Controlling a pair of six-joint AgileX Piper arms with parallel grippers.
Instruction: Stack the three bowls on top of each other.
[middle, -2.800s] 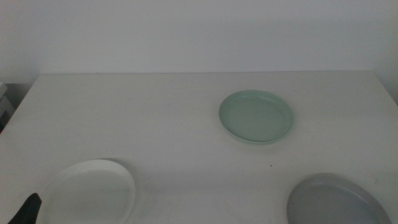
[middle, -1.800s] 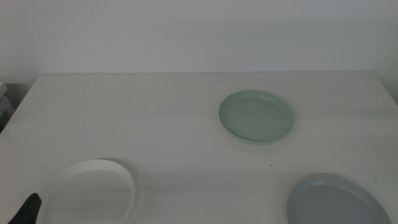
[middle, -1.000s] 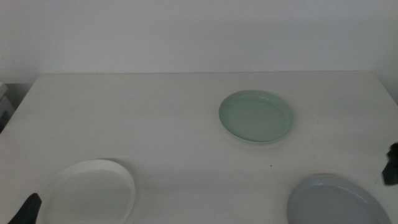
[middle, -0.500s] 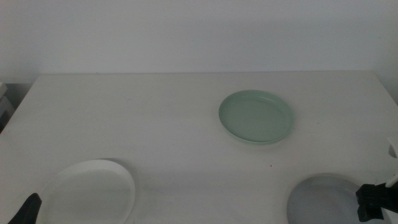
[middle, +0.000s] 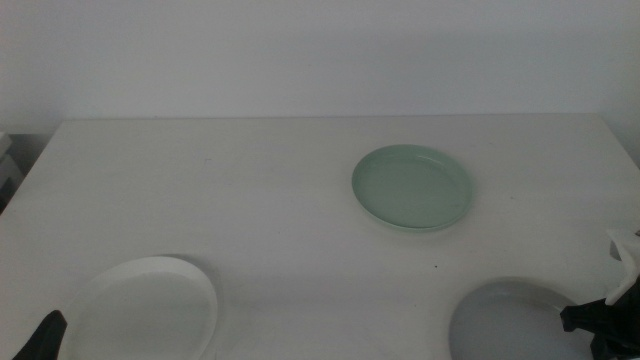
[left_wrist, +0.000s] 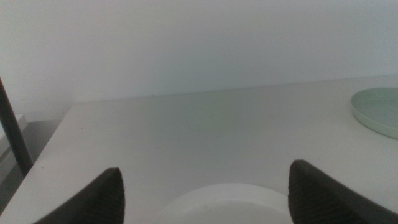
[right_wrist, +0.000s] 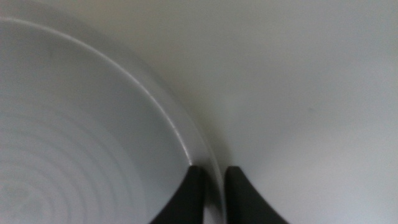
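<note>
Middle view cuts the grey bowl off at the desk's near right corner; the right gripper has its jaws clamped on that rim. Left gripper, jaws apart, waits over the half-hidden white bowl. Mint bowl lies farther back.

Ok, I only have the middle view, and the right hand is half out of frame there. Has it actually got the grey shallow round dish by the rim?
Observer: Yes. In the right wrist view the right hand has its jaws closed on the rim of the grey shallow round dish, one jaw inside the rim and one outside.
Operator: And the left hand? I see only a dark tip at the bottom edge.
Observer: The left wrist view shows the left hand wide open, with the far rim of the white shallow round dish showing between its jaws.
</note>
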